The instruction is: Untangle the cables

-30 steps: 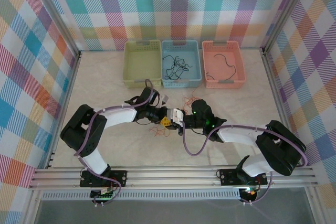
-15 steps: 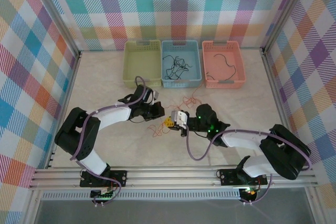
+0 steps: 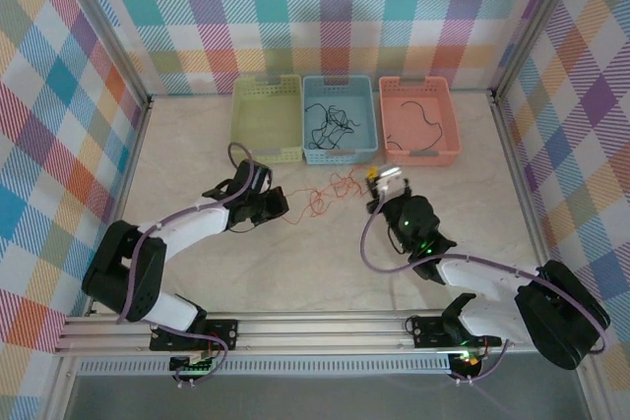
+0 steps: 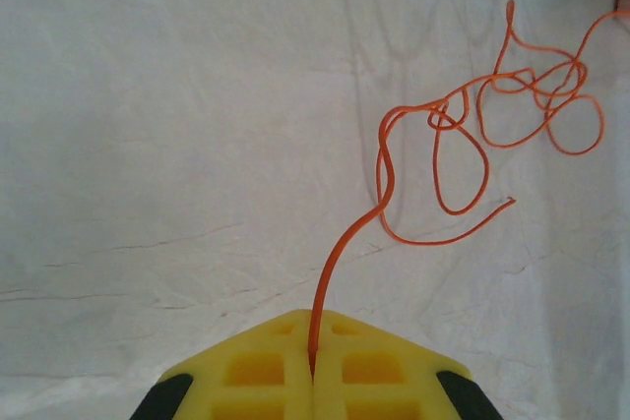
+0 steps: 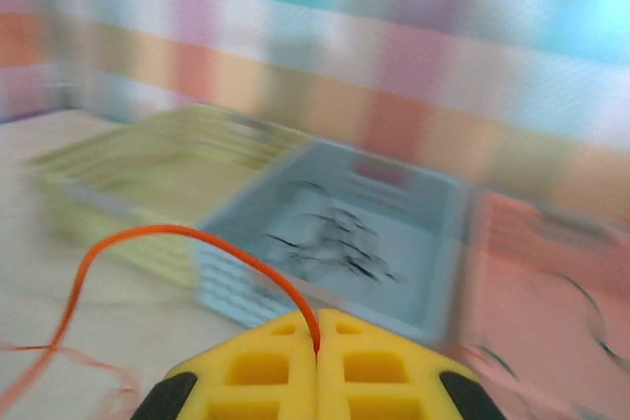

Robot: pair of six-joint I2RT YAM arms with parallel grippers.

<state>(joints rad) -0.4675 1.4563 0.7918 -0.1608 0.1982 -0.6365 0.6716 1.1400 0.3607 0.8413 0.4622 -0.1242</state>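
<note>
Some thin, curly orange cables (image 4: 445, 117)

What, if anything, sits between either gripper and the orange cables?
Nothing visible. The jaws of the left gripper and right gripper are shut on the orange cables; the tangle stretches between them over the table.

Pinching an orange cable (image 4: 380, 174) with the left gripper (image 4: 313, 376), yellow fingertips (image 4: 285, 400) pressed flush, wrist tipped downward, forearm stretched out low behind it, elbow folded back. Clamping an orange strand (image 5: 157, 230) with the right gripper (image 5: 317, 351) too, jaws tight together, wrist level, forearm trailing behind.
</note>
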